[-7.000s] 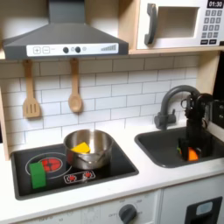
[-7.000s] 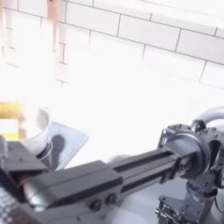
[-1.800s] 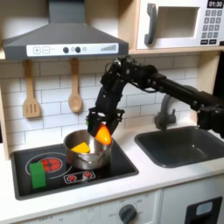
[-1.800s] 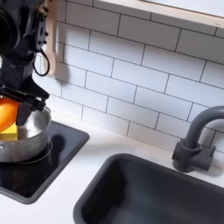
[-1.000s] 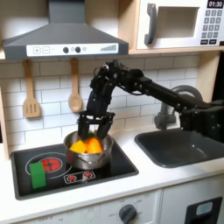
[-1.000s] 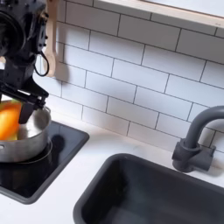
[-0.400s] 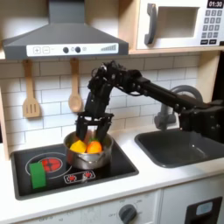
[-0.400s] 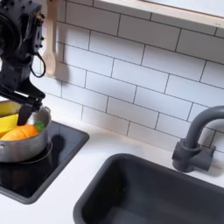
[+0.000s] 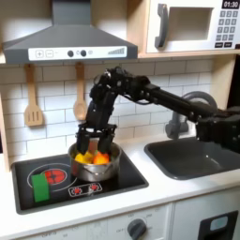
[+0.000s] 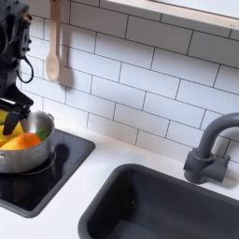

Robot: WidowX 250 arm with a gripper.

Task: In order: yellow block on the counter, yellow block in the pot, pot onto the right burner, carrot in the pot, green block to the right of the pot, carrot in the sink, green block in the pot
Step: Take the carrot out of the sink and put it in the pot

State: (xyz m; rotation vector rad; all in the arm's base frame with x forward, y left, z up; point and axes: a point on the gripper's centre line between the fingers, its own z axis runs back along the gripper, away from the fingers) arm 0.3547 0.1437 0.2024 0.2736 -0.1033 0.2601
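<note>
The steel pot [image 9: 93, 172] stands on the black stovetop, seen at the left in the second exterior view [image 10: 24, 161]. The orange carrot [image 10: 27, 141] lies inside it beside the yellow block [image 10: 7, 143]; in the first exterior view the carrot [image 9: 98, 158] shows as orange at the rim. My gripper [image 9: 95, 146] hangs just above the pot, open, with its fingers spread down inside it and nothing between them. It sits at the left edge of the second exterior view [image 10: 10, 115]. The green block [image 9: 40, 185] stands upright on the stovetop left of the pot. The sink [image 9: 192, 156] holds nothing I can see.
The dark faucet [image 10: 208, 149] rises behind the sink basin [image 10: 159, 205]. Two wooden utensils [image 9: 80, 103] hang on the tiled wall. A range hood [image 9: 67, 42] overhangs the stove. The off-white counter [image 9: 164, 192] runs between stovetop and sink.
The gripper carried the carrot from the sink to the pot, lowered it and let go. The carrot now lies in the pot, and the fingers are still down inside it.
</note>
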